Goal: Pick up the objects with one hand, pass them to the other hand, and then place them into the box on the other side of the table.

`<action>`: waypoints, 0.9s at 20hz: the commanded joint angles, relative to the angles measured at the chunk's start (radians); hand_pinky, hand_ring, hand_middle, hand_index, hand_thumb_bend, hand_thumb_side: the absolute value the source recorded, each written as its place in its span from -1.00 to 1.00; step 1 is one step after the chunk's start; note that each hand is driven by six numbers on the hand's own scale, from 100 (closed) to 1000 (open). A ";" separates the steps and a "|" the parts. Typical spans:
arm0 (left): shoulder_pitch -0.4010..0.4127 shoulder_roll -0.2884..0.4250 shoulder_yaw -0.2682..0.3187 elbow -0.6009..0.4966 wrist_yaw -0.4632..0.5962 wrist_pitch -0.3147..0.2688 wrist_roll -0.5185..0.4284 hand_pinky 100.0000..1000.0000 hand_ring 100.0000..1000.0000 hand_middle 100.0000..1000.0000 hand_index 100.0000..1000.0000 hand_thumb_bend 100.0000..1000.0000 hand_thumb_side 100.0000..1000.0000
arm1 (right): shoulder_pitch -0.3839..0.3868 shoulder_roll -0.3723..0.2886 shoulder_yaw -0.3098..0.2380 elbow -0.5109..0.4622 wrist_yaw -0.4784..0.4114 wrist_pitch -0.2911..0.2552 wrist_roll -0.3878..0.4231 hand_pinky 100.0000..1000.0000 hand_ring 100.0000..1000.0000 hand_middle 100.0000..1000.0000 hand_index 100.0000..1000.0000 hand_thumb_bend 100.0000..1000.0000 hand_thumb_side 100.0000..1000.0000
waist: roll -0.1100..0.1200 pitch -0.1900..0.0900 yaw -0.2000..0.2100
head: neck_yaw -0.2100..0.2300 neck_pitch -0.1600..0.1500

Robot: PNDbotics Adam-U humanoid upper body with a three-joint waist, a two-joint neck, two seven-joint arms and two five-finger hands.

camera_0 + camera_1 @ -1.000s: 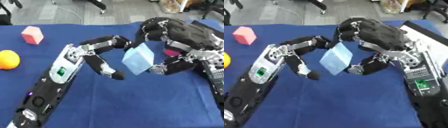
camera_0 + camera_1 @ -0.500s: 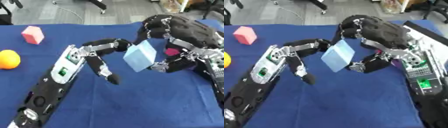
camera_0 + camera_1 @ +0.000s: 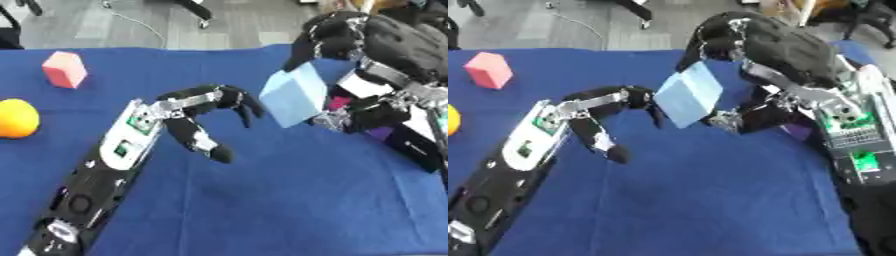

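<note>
Right hand pinching pale blue cube above blue table, left hand spread beside it, no readable writing.

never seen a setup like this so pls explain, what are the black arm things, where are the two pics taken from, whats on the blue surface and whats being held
The black and silver arms belong to a humanoid robot that a person steers. Both pictures are one moment, taken by the two eyes of a camera in its head looking down, so they look nearly alike.

The arm from the left ends in the left hand, its fingers relaxed and holding nothing. The arm from the right ends in the right hand, whose fingers and thumb pinch a light blue block above the table.

The blue table carries a pink block at the far left and an orange ball at the left edge. Something pink and purple shows under the right hand; I cannot tell what it is.
</note>
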 commanded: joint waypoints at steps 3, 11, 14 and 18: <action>0.061 0.062 0.089 -0.055 -0.043 -0.003 0.165 0.61 0.24 0.36 0.57 0.40 0.20 | 0.037 -0.123 -0.137 -0.015 0.025 0.137 -0.194 0.47 0.35 0.06 0.15 -1.00 -1.00 | -0.005 -0.026 -0.002 | -0.058 -0.003; 0.254 0.108 0.201 -0.307 -0.044 0.009 0.320 0.60 0.22 0.34 0.55 0.38 0.15 | 0.057 -0.321 -0.189 0.416 -0.060 0.406 -0.526 0.21 0.41 -0.01 0.33 -1.00 -0.80 | 0.016 -0.018 0.037 | -0.197 -0.003; 0.298 0.091 0.235 -0.372 -0.031 0.027 0.354 0.60 0.21 0.33 0.54 0.38 0.14 | 0.046 -0.369 -0.181 0.684 -0.183 0.400 -0.607 0.14 0.43 -0.03 0.42 -1.00 -0.66 | 0.020 -0.016 0.055 | -0.237 -0.003; 0.341 0.051 0.270 -0.423 -0.032 0.045 0.386 0.60 0.21 0.32 0.54 0.37 0.13 | 0.029 -0.409 -0.155 1.005 -0.250 0.359 -0.649 0.19 0.46 0.02 0.52 -1.00 -0.60 | 0.016 -0.014 0.071 | -0.273 -0.003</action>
